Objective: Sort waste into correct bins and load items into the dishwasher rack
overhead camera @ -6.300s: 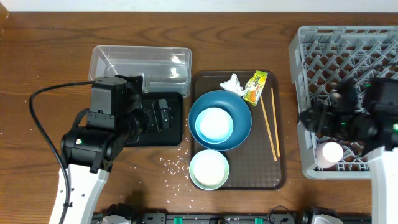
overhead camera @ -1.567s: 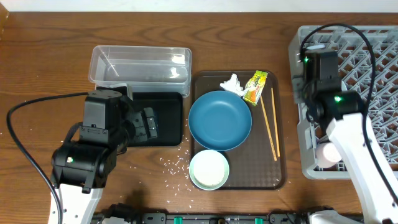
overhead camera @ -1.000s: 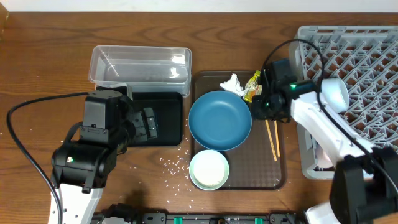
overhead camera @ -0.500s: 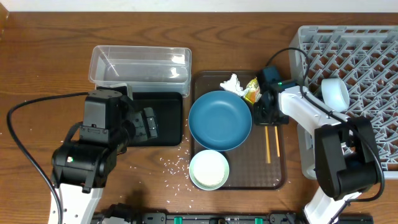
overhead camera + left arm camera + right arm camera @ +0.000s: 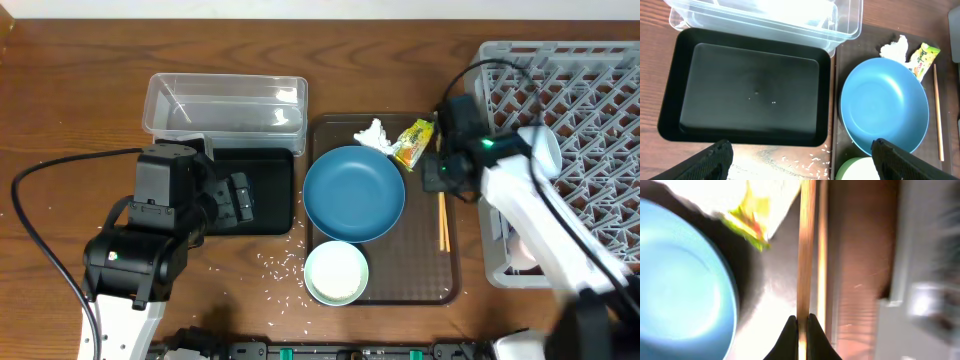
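1. Where the far left of the table begins, the clear plastic tub (image 5: 225, 103) stands just beyond the black tray (image 5: 750, 95), their long sides touching. A few white specks lie on the tray's floor.
2. Above the tray's near edge hangs the left gripper (image 5: 805, 165), its fingers spread wide with nothing between them.
3. Loose rice grains (image 5: 280, 265) lie scattered on the wood beside the tray's near right corner.
4. On the brown serving tray (image 5: 400, 285) sits the large blue bowl (image 5: 353, 193), upright. The pale green bowl (image 5: 336, 272) stands just near of it, rims about touching.
5. At the serving tray's far edge lies the crumpled tissue (image 5: 372, 134), against the blue bowl's rim. The green-and-yellow snack wrapper (image 5: 413, 142) lies just right of it. Its print is too small to read, and no other writing shows.
6. Along the serving tray's right side lie the wooden chopsticks (image 5: 441, 220), pointing near to far.
7. The right gripper (image 5: 801, 332) is at their far end. In the blurred wrist view its fingertips are pinched onto one stick, the other stick lying just right of it.
8. At the right edge stands the dishwasher rack (image 5: 590, 80), with the small white-and-light-blue bowl (image 5: 545, 150) on its edge among the pegs in the left part.
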Robot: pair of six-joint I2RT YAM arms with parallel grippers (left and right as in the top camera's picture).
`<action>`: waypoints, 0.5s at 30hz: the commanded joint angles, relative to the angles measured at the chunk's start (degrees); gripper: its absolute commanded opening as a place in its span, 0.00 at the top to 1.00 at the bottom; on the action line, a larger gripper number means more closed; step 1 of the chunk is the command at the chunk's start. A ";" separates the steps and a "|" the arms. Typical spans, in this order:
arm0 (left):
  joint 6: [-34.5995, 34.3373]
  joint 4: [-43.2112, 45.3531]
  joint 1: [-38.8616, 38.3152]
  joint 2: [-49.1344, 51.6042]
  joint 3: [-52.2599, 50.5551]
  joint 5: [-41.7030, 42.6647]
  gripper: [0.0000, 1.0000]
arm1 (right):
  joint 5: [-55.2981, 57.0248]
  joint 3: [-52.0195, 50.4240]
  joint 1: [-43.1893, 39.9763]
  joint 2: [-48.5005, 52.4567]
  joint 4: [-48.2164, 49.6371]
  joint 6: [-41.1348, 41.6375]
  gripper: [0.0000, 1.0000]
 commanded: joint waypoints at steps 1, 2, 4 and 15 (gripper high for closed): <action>0.96 -0.20 0.24 0.15 0.48 -0.70 0.09 | 8.79 0.44 -1.57 -5.38 1.33 -3.74 0.99; 0.96 -0.20 0.24 0.15 0.48 -0.70 0.09 | 10.67 0.42 -2.14 -6.27 2.45 -6.40 0.99; 0.96 -0.20 0.24 0.15 0.48 -0.70 0.09 | 13.94 0.42 -3.37 -6.64 4.90 -11.74 0.98; 0.96 -0.20 0.24 0.17 0.48 -0.70 0.09 | 11.85 0.33 -13.86 0.57 17.75 -20.00 0.99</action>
